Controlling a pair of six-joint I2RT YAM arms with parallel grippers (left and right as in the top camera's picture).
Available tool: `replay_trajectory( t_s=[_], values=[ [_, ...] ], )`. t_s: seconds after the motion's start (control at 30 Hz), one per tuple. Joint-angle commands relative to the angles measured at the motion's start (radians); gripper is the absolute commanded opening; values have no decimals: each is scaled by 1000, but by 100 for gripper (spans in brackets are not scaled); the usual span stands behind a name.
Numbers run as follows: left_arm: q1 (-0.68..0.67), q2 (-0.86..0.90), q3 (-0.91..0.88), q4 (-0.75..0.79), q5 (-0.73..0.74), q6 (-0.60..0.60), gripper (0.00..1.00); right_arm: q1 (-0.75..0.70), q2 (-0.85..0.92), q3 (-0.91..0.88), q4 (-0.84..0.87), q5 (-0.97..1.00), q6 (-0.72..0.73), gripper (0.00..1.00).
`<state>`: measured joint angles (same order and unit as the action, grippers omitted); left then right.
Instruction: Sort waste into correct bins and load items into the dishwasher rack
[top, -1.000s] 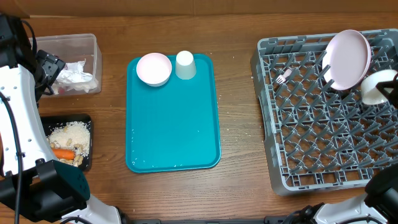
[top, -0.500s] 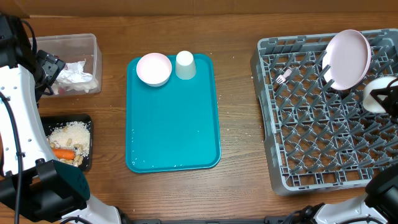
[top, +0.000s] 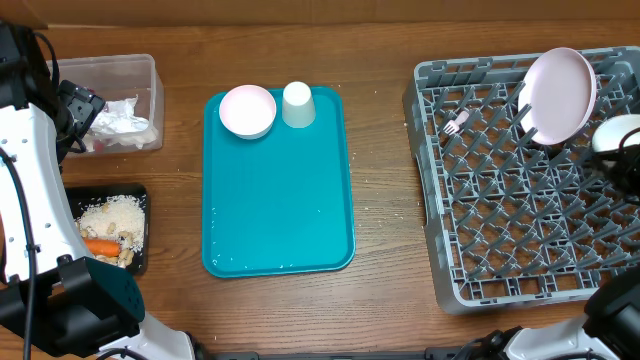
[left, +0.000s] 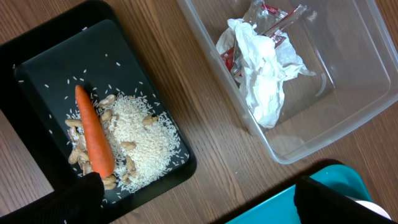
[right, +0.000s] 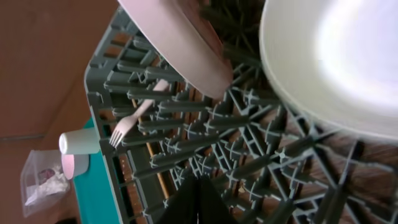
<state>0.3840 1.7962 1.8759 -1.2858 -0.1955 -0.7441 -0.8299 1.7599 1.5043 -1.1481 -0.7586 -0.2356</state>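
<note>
Two dishes, plate (top: 560, 92) and bowl (top: 618, 135), stand propped by pegs (top: 480, 150) at right edge of rack (top: 500, 210); right gripper (right: 199, 199) closed, empty; left gripper (left: 205, 202) spread wide.

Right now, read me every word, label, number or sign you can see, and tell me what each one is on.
No text here can be read.
Red-and-white wrapper in the clear tub: any print is too small and crumpled to read.
Teal tray and grey rack: no markings visible.
</note>
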Motion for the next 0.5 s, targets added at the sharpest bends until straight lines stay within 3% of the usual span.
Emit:
replay_trajectory(
  t_s=[0.0, 0.23, 0.27, 0.33, 0.37, 0.47],
  values=[
    [-5, -3, 5, 1, -14, 11, 100, -3, -75, 49, 40, -1, 4, 4],
    [-5, -3, 5, 1, -14, 11, 100, -3, -69, 49, 66, 44, 13, 5],
    [-5, -3, 5, 1, -14, 11, 100, -3, -69, 49, 67, 47, 24, 15],
    [-5, -3, 5, 1, -14, 11, 100, -3, -69, 49, 79, 79, 62, 54],
    [-5, -3, 5, 1, -14, 11, 100, -3, -69, 49, 90, 153, 118, 69],
    [-5, -3, 5, 1, -14, 11, 100, -2, -67, 49, 113, 401, 319, 81]
  ],
)
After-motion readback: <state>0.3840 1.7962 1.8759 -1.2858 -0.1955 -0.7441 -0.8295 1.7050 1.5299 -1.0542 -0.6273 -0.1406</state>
